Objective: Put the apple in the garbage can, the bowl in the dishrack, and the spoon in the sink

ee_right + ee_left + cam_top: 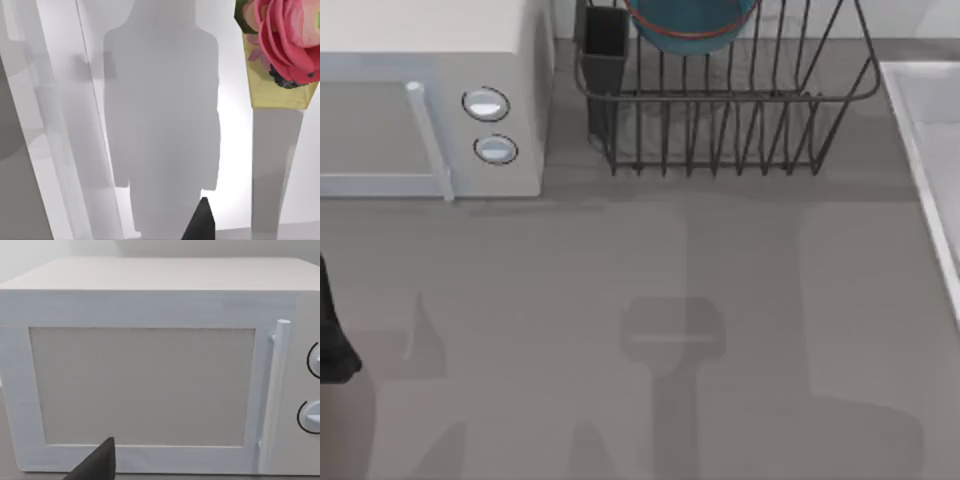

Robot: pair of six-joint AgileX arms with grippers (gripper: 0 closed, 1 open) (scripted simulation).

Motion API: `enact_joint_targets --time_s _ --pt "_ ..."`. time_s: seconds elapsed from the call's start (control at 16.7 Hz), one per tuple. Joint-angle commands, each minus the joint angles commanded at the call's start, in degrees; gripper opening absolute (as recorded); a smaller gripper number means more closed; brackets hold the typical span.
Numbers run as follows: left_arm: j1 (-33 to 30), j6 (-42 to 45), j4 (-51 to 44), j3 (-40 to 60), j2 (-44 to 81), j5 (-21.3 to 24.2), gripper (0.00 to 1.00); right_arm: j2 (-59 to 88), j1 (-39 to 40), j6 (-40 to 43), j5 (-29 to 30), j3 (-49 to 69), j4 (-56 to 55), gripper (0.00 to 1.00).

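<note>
So the microwave (430, 100) sits at the counter's (620, 300) back left, dishrack (720, 110) just to its right with the bowl (692, 22) inside, and the sink (930, 150) runs along the right edge.

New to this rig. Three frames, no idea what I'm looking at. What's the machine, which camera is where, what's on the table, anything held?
It is a simulated pair of AgileX arms with two-finger grippers at a grey table.

The top view looks down at a slant. At its left stands a white microwave with two round knobs. Behind the middle is the dishrack, black wire with a dark utensil cup at one corner, and the bowl, blue with a reddish rim, already sits in it. The pale rim of the sink runs along the right edge. A dark part of the left arm shows at the left edge.

The left wrist view faces the microwave door, with one dark fingertip. The right wrist view shows pale surfaces, a pink flower and one dark fingertip.

Nothing held is visible.
</note>
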State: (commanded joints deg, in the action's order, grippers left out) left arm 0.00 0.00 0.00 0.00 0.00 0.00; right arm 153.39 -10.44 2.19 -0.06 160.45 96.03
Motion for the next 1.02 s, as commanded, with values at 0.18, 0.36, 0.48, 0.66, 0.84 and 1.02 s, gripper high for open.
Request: enact_joint_targets --time_s 0.18,0.36,0.48,0.66,0.84,1.02 --pt "0.0 0.0 0.0 0.0 0.0 0.0 1.00 3.4 1.3 -1.3 0.2 5.2 1.1 0.00" --pt "0.0 0.0 0.0 0.0 0.0 0.0 1.00 3.8 1.5 -1.5 0.2 5.8 1.2 0.00" --pt "0.0 0.0 0.0 0.0 0.0 0.0 1.00 3.8 1.2 -1.5 0.1 5.6 1.2 0.00" --pt "0.0 0.0 0.0 0.0 0.0 0.0 1.00 2.7 1.2 -1.5 0.1 3.4 -0.8 0.00" --pt "0.0 0.0 0.0 0.0 0.0 0.0 1.00 0.2 1.4 -1.5 0.0 -4.3 -5.9 0.00" --pt "0.0 0.0 0.0 0.0 0.0 0.0 1.00 -2.5 1.5 -1.5 0.1 -14.4 -11.9 0.00"
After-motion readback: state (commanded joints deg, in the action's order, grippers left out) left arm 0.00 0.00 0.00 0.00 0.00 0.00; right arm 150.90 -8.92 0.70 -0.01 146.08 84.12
